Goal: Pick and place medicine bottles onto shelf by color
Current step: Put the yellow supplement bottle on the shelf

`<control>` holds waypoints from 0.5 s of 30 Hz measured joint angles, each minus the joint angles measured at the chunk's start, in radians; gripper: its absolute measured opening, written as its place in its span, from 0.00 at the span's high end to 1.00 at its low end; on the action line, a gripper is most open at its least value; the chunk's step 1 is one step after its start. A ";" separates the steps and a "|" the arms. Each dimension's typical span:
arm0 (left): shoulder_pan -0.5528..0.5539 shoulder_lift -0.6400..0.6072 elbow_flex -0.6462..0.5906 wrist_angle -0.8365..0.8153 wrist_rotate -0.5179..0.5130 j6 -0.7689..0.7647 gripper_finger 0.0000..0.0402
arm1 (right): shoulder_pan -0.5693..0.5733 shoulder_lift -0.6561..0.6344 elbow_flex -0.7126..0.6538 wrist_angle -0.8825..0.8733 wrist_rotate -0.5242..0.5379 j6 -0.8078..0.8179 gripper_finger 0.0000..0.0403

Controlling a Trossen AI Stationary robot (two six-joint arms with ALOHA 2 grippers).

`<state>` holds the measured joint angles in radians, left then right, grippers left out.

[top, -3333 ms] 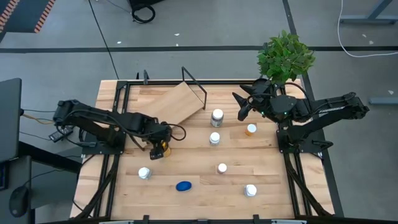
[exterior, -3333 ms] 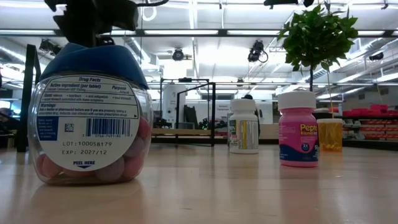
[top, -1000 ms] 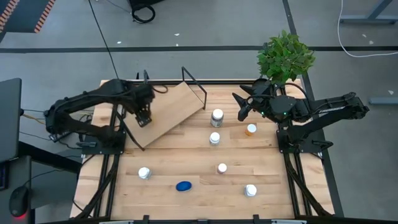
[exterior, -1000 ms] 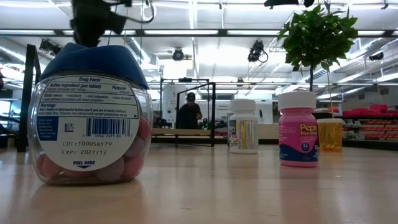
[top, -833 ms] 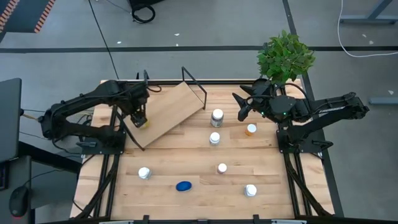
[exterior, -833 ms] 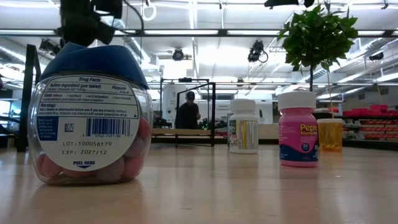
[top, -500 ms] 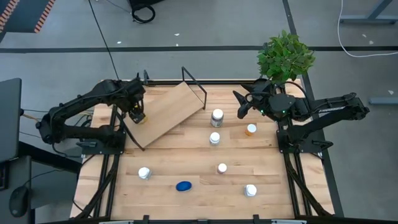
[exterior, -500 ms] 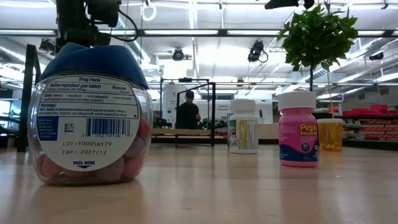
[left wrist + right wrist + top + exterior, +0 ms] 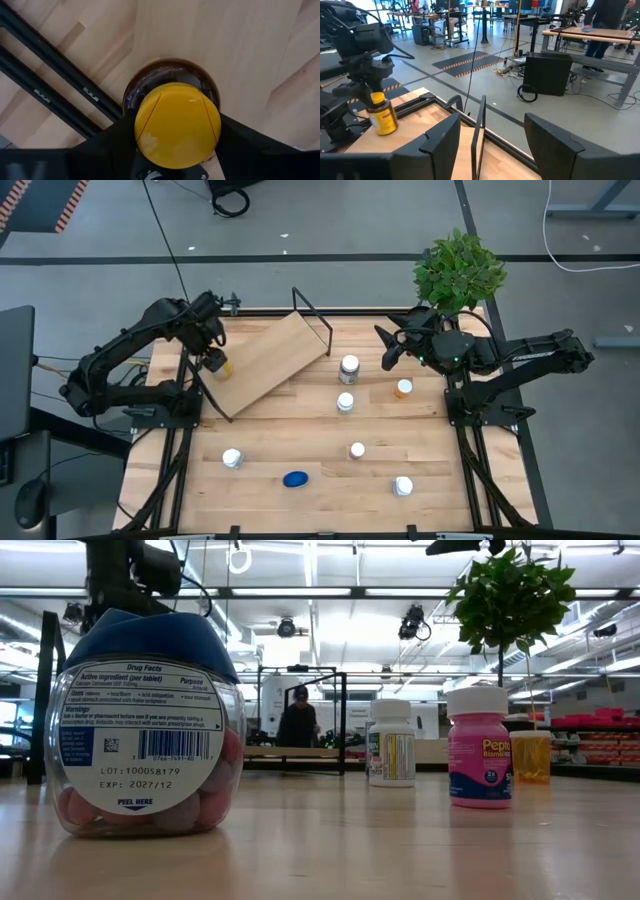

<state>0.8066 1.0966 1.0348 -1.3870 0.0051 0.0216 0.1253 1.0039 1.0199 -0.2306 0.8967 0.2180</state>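
Clamped between the dark fingers of the left gripper (image 9: 213, 360) at the upper left of the high view, the yellow-capped amber bottle (image 9: 177, 125) was held upright over the left end of the shelf (image 9: 270, 358), apparently so that it could be set down standing on the board. The right gripper (image 9: 386, 355) was kept waiting at the upper right beside the plant (image 9: 458, 272), its fingers spread and grasping nothing, presumably to leave the shelf clear. The remaining bottles were left standing on the tabletop (image 9: 300, 430) below, among them the blue one (image 9: 295, 479) and the orange one (image 9: 403, 388).
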 joint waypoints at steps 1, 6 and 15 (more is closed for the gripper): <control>0.000 0.000 0.000 -0.002 0.000 0.000 0.44 | 0.000 0.000 0.000 0.000 0.000 0.000 0.43; 0.000 0.000 0.000 -0.002 0.004 0.002 0.42 | 0.000 0.000 0.000 0.000 0.000 -0.004 0.43; -0.001 0.001 0.003 -0.006 -0.033 -0.035 0.29 | 0.000 0.000 0.000 0.000 0.001 -0.012 0.43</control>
<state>0.8059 1.0973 1.0375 -1.3927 -0.0280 -0.0135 0.1253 1.0039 1.0199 -0.2306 0.8974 0.2062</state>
